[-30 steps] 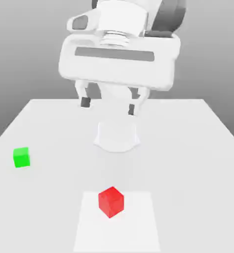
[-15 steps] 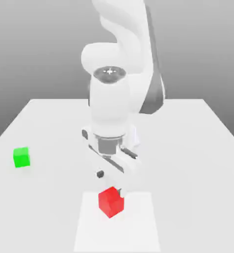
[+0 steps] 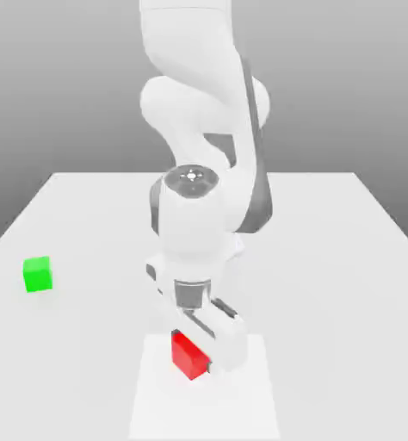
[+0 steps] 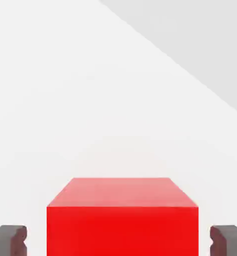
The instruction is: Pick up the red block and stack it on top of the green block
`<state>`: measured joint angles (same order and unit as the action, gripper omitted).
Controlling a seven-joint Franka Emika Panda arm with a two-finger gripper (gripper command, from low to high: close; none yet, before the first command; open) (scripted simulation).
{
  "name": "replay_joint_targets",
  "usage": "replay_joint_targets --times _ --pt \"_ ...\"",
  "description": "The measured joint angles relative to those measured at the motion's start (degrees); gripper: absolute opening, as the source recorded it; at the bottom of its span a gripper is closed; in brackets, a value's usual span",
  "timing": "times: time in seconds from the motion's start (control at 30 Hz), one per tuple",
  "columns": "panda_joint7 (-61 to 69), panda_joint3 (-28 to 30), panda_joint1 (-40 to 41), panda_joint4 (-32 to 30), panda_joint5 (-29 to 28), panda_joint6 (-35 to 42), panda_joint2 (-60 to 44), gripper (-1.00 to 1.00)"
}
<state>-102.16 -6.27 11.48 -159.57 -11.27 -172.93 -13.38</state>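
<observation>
We see the red block [image 4: 122, 216] sitting squarely between the two dark fingertips [image 4: 9, 240] of the gripper [image 3: 193, 353] in the hand view, one pad on each side of it. A thin strip of white shows between each pad and the cube's side, so the jaws bracket the block without visibly pressing on it; they do not have a hold yet. They stand only slightly wider than the cube itself.

In the exterior view the gripper is down at the table [image 3: 328, 258], its white body covering the right part of the cube, which rests on a paler square patch [image 3: 242, 405] near the front edge. The green block [image 3: 37, 274] sits well apart toward the exterior view's left, alone on the bare surface.

Both cubes are plain, flat-coloured and sharp-edged, with no markings. The arm is smooth glossy white with rounded joint housings and darker grey panels; the finger pads are matte dark grey with a slightly notched inner edge. The table is a uniform matte white slab.

A second ago the hand hung high above the table with its fingers spread wide and the red block fully exposed. Now the arm has folded down over the cube and the fingers, still spread open, have come down on either side of it. Neither cube has shifted.
</observation>
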Motion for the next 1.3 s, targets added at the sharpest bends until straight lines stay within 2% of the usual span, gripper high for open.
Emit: replay_joint_targets --times 0.13,0.4,0.67,1.0,1.3 --pt "-0.12 0.05 -0.02 0.01 -0.12 -0.06 -0.02 -1.0" --pt "4.82 -4.81 2.99 -0.56 6.99 6.28 7.64 -1.0" --pt "8.56 -5.63 2.6 -2.2 11.84 11.93 14.39 -1.0" --pt "-1.85 5.83 22.93 -2.75 9.05 15.87 18.3 -1.0" --pt "-12.23 18.73 39.44 -3.06 6.17 19.22 22.42 -1.0"
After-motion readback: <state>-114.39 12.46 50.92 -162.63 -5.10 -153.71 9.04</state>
